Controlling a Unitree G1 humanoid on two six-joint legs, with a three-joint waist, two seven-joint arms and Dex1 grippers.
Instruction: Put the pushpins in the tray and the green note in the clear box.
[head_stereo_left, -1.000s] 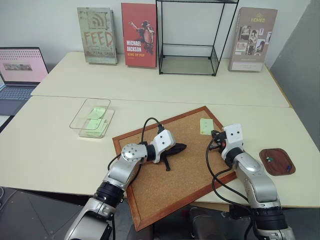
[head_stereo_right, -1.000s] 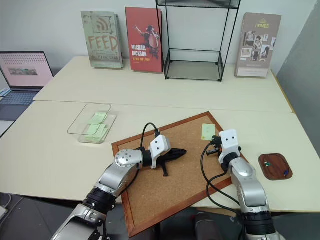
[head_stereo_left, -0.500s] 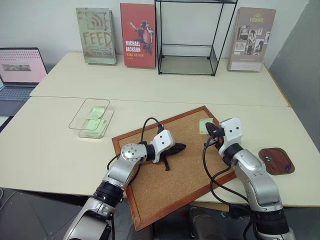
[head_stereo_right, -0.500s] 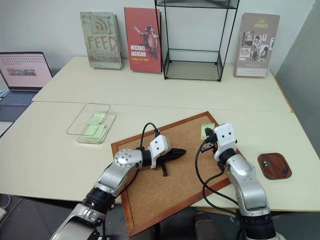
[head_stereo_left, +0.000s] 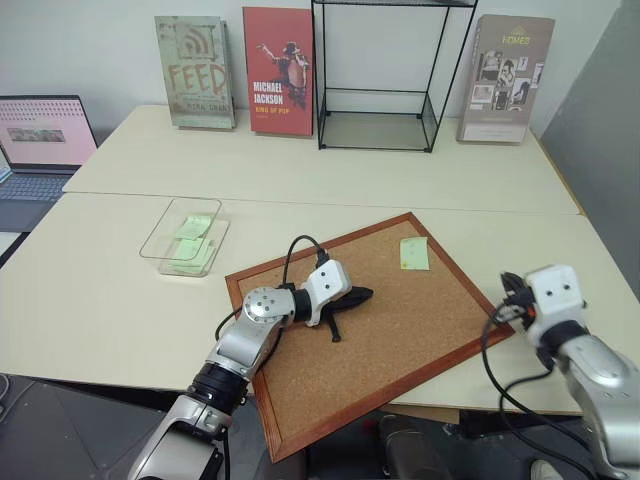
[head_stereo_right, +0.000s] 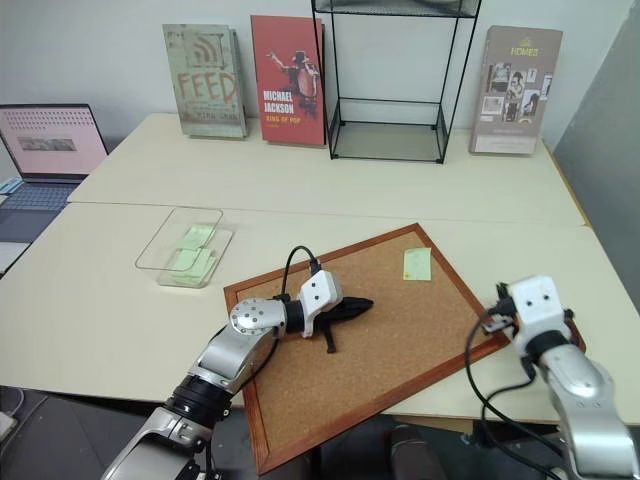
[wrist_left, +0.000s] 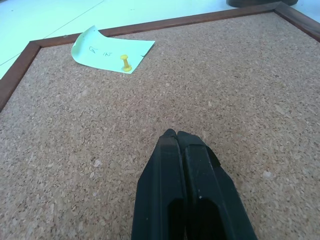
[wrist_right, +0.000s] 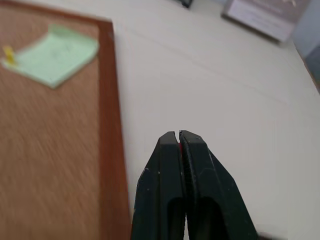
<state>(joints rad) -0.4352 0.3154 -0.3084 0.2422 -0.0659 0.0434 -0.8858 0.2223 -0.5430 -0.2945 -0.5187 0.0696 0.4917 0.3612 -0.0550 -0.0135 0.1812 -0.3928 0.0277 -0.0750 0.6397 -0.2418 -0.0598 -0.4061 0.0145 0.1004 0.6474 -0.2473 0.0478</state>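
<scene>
Left wrist view: one green note (wrist_left: 111, 49), one yellow pushpin (wrist_left: 125, 62); both hands (wrist_left: 176, 136) (wrist_right: 178, 134) closed, right perhaps pinching something red.

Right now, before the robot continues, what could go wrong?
1. The right gripper pinches what looks like a red pin, seen as a tiny sliver. If the gripper opens over the bare table, the pin could roll away.
2. A yellow pin holds the note to the corkboard. Pulling the note first may tear it.
</scene>
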